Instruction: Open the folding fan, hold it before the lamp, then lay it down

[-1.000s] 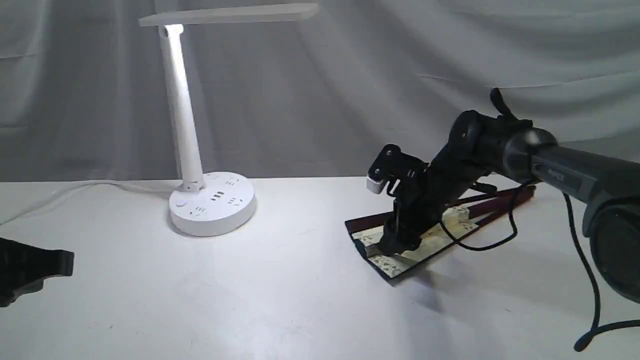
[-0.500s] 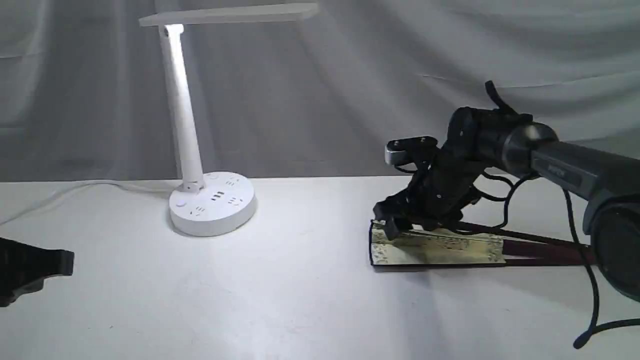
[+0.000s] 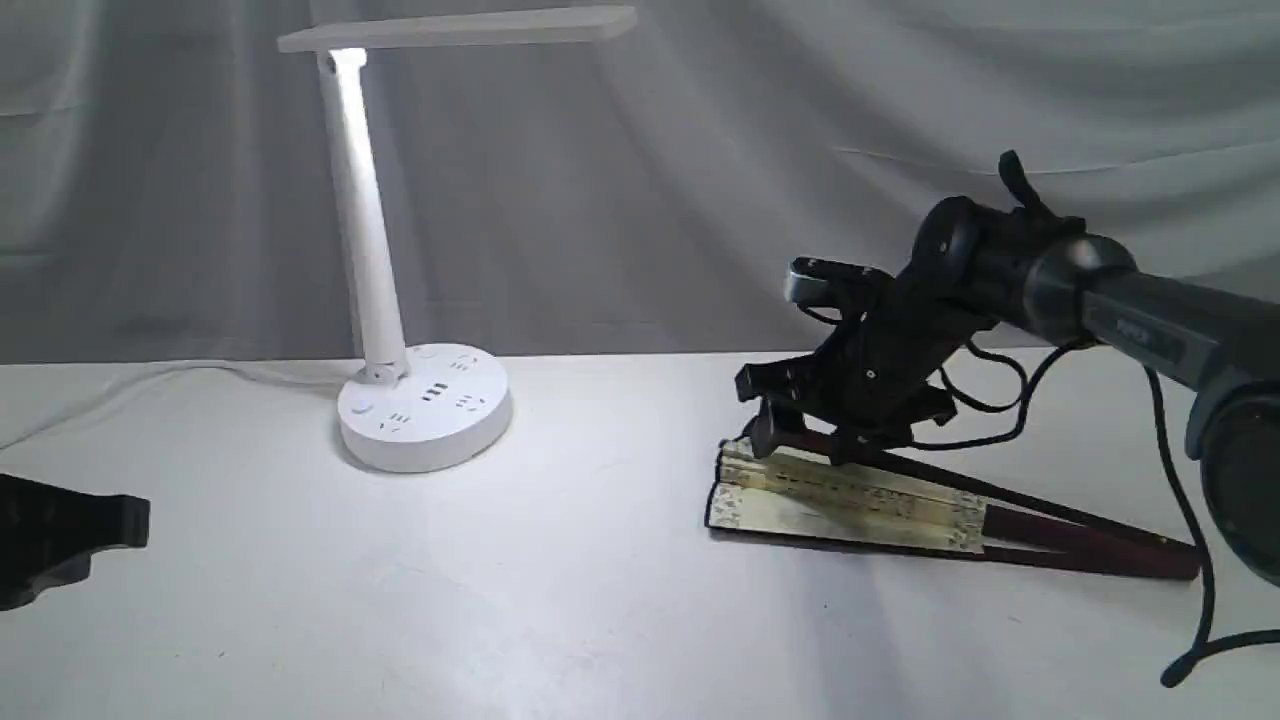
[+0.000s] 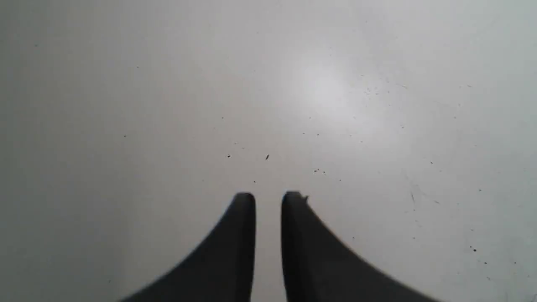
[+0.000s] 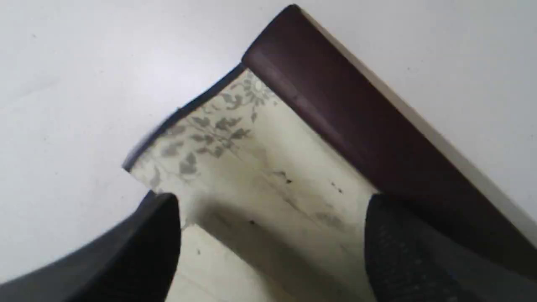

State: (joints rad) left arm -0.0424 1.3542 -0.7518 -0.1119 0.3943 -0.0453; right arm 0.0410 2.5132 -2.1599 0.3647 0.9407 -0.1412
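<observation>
The folding fan lies on the white table at the right, spread only into a narrow wedge. Its cream leaf with patterned border faces the camera, and the maroon ribs run to the front right. My right gripper hovers at the leaf's far upper corner, right by the top guard. In the right wrist view this gripper is open wide over the leaf, with the maroon guard beside one finger. The lit white lamp stands at the back left. My left gripper is slightly open, holding nothing.
The lamp's cord trails off to the left along the table's back edge. A grey curtain hangs behind the table. My left gripper hovers above the table at the far left edge. Black cables dangle from the right arm.
The right gripper has lifted and turned from pressing down on the leaf to standing at its upper guard. The fan has swung round, so its ribs now point front right.
</observation>
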